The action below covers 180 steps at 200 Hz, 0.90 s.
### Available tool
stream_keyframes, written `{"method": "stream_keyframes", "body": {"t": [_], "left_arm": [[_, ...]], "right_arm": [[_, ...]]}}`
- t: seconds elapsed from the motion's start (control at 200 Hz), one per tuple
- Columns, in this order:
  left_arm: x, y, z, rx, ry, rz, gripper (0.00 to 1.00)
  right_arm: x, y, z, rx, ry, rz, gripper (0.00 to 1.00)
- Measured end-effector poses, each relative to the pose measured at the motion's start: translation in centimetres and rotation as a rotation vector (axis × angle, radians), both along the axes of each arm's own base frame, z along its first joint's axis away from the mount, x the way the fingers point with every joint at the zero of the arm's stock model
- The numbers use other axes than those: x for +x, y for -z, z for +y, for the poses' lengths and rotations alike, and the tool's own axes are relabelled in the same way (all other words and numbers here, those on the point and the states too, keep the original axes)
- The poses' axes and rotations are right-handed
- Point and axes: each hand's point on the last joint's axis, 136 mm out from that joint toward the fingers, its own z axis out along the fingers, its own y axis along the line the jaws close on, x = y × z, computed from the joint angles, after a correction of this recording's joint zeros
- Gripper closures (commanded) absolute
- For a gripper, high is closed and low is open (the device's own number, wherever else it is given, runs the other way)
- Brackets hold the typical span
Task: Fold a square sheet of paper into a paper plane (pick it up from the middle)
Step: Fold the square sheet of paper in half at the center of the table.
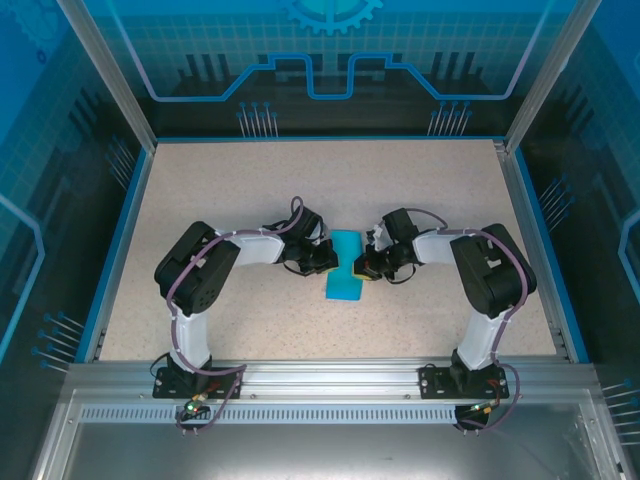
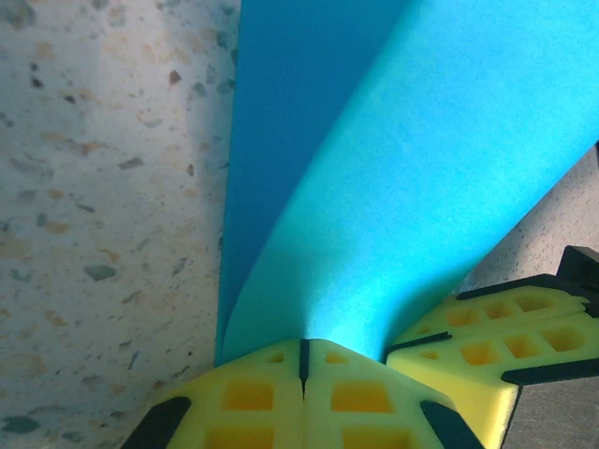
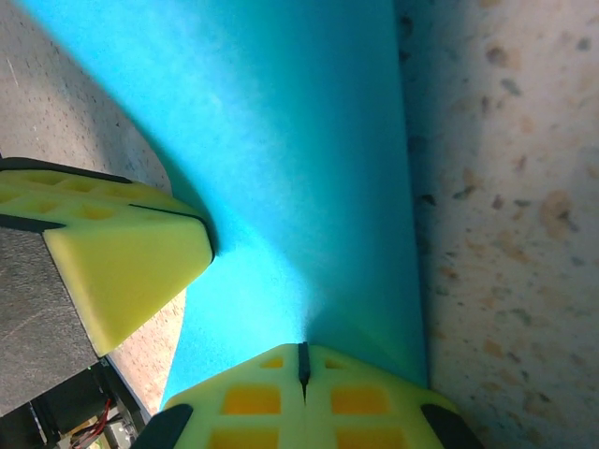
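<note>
The square sheet of paper (image 1: 345, 282) is teal-blue and shows as a narrow, doubled-over strip at the middle of the table. My left gripper (image 1: 328, 258) meets its left edge and my right gripper (image 1: 362, 266) its right edge, facing each other. In the left wrist view my left gripper (image 2: 302, 348) is shut, the curved paper (image 2: 393, 168) rising from its tips, with the right gripper's yellow fingers (image 2: 487, 346) close by. In the right wrist view my right gripper (image 3: 302, 352) is shut on the paper (image 3: 281, 140), beside a left finger (image 3: 122, 262). The paper plane is out of view.
The speckled beige table (image 1: 200, 200) has a blue raised border (image 1: 110, 270) on its left, back and right sides. An aluminium rail (image 1: 320, 375) carrying both arm bases runs along the near edge. Bare tabletop lies all round the paper.
</note>
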Motion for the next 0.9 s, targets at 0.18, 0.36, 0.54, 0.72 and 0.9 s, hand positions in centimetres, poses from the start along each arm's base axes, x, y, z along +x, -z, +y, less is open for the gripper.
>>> {"method": "stream_keyframes", "body": {"t": [0.18, 0.36, 0.54, 0.72, 0.9], "left_arm": [[0.0, 0.0, 0.0, 0.0, 0.0, 0.0, 1.0], [0.0, 0.0, 0.0, 0.0, 0.003, -0.002, 1.0], [0.0, 0.0, 0.0, 0.001, 0.003, -0.002, 1.0], [0.0, 0.0, 0.0, 0.004, 0.005, 0.001, 1.0], [0.0, 0.0, 0.0, 0.004, 0.006, 0.001, 1.0]], "right_arm": [[0.0, -0.1, 0.0, 0.018, -0.006, -0.013, 0.97], [-0.5, -0.8, -0.1, 0.023, -0.015, -0.024, 0.95], [-0.5, -2.2, 0.2, 0.056, -0.032, -0.058, 0.94], [-1.9, -1.0, 0.2, 0.051, -0.045, -0.018, 0.95], [-2.6, -0.1, 0.1, 0.047, -0.059, -0.002, 0.96]]}}
